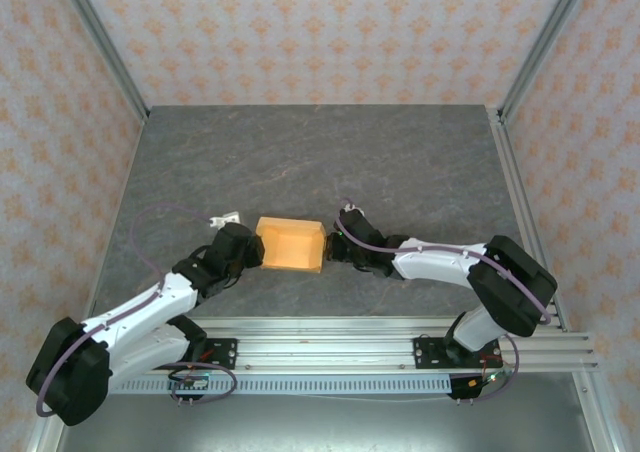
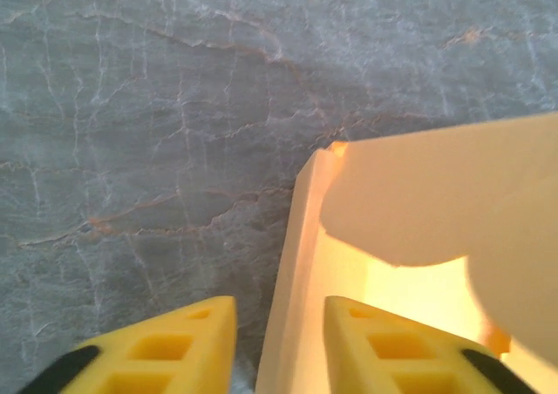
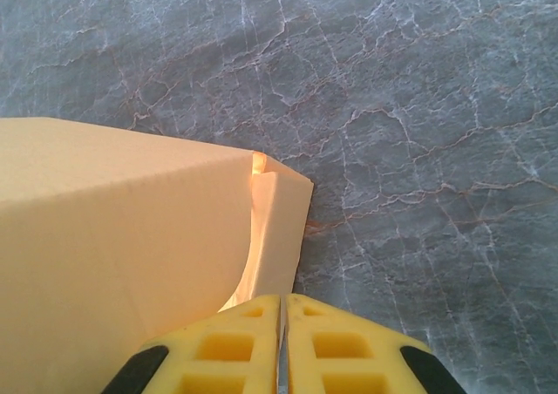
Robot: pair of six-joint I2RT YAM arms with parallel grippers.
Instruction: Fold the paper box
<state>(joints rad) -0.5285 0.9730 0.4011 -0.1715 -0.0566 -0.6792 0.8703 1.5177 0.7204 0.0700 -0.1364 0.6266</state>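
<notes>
Plainly, the grey table (image 1: 300, 152) offers nothing to brace against, so whatever gets pushed will slide freely. The paper box (image 1: 290, 244) sits on it around the middle, rather toward the near side, part-formed into an open tray with its walls standing, between the two arms. The right gripper (image 3: 283, 300), at the box's right end, has its fingers pressed together, seemingly pinching the thin right wall. A pull or twist there could crease or tear the card, or drag the whole tray. The left gripper (image 2: 279, 311) stands with fingers apart astride the left wall, one inside and one outside, not squeezing it. That side looks unheld, so the wall, or the rounded flap (image 2: 410, 211) leaning over the inside, could spring back. The small white piece just to the far left of the box is part of the left arm's wrist and moves with it.
</notes>
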